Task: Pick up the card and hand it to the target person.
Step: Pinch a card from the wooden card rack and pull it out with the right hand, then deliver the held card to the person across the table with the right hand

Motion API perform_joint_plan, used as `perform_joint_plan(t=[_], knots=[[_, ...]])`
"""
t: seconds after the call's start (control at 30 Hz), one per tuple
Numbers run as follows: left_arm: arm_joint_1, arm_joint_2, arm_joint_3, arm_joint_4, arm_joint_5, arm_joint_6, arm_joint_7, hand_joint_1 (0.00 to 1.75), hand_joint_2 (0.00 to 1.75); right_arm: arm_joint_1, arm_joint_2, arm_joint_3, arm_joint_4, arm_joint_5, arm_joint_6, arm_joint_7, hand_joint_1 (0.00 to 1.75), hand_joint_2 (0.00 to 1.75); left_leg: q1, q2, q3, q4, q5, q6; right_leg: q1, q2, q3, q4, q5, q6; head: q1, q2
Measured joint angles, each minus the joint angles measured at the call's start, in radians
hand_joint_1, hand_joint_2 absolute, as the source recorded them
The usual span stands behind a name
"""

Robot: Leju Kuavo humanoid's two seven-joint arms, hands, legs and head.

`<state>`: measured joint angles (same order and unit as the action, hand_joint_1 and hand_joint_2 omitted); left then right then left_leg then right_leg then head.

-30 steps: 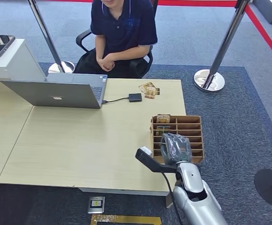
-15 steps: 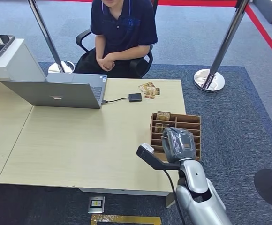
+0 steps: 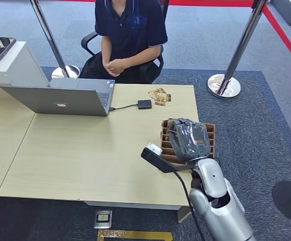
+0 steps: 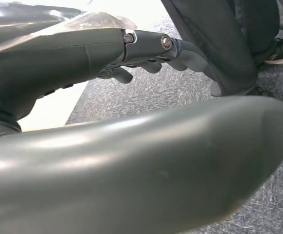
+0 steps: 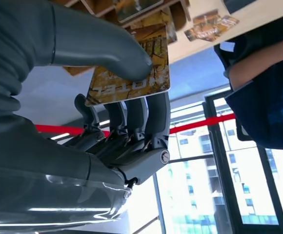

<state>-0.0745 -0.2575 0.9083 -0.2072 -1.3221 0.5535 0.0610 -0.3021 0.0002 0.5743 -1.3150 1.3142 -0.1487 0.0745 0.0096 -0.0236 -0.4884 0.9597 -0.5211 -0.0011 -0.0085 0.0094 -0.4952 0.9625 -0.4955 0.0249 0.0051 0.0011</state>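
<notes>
The right hand (image 5: 107,97) pinches the hotel card (image 5: 131,66) between thumb and fingers above the wooden organizer (image 3: 208,131), so pickup looks done, leaving delivery to the seated person (image 3: 130,35).

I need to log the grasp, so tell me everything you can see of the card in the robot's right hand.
The thin, flat, yellow-brown printed card has pale edges and lettering reading HOTEL, shown turned in the right wrist view. The right hand pinches it, thumb on its printed face, dark fingers behind. It hangs near the brown wooden divided box.

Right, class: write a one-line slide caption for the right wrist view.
Right hand pinches a card between thumb and fingers, near the seated person.
</notes>
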Motion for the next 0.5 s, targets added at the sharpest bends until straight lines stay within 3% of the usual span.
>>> perform_joint_plan(t=[0.27,0.5], knots=[[-0.001,0.0,0.0,0.0,-0.014,0.0,-0.001,0.0,0.0,-0.15,0.055,0.036,0.078,-0.059,0.017,-0.011,1.46,1.75,0.0,0.0,0.0,0.0,0.001,-0.001,0.0,0.0,0.0,0.001,0.0,0.0,0.0,0.0],[-0.006,0.0,-0.004,0.0,-0.018,0.0,-0.008,0.0,0.0,-0.324,0.169,0.041,0.316,-0.079,0.028,0.003,1.47,1.75,0.0,0.0,0.0,0.0,0.001,-0.001,0.0,0.0,-0.001,0.002,0.0,-0.001,0.0,0.0]])
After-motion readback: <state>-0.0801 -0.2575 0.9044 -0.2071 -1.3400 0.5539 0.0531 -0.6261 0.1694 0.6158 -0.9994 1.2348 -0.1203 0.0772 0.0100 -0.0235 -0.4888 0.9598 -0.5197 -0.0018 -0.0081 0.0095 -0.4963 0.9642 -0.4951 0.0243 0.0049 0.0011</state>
